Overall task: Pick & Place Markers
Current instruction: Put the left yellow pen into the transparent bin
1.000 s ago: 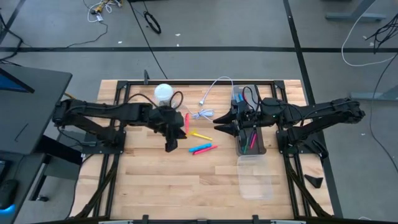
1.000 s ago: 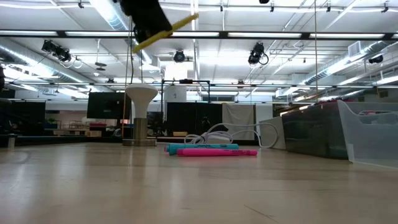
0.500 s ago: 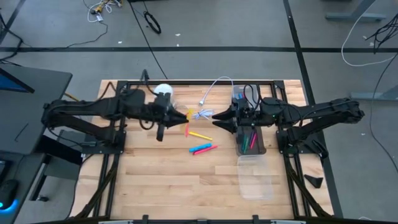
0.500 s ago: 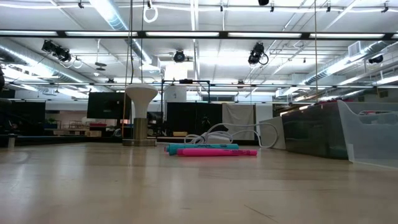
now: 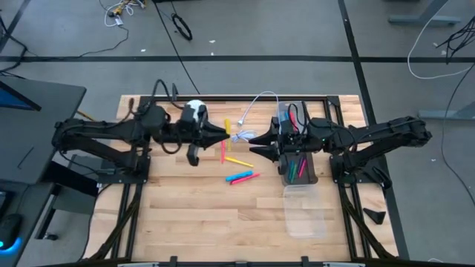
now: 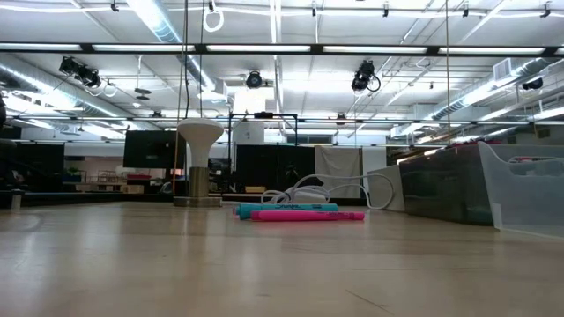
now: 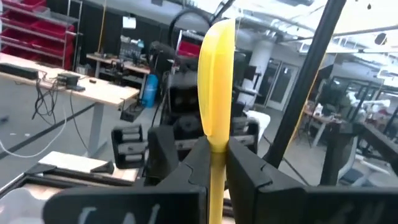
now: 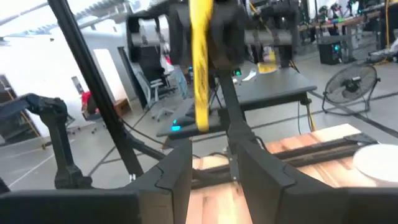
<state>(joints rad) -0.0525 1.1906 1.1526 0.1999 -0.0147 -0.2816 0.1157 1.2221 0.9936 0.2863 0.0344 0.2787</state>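
My left gripper is level above the table's middle, shut on a yellow marker. My right gripper faces it from the right, open. In the right wrist view the yellow marker stands just beyond my open right gripper, untouched. On the wood lie a red marker, another yellow marker, and a blue marker beside a pink marker. More markers stand in the dark bin. Neither gripper shows in the low view. My left gripper pinches the yellow marker between its two fingers near its middle. The fingers come level from the table's left and lie across the marker. Its ends stick out on both sides of the fingertips. The marker is lifted clear of the table.
A white cable coils at the far middle, far below both grippers. A white lamp-like stand sits by the left arm. A clear container lies on the near side of the dark bin. Bare wood spreads toward the near edge.
My left gripper, with the yellow marker held all the while, rose out of the low view and moved toward the far edge and the right arm. It tipped from slanting down to level. My right gripper edged slightly toward the left.
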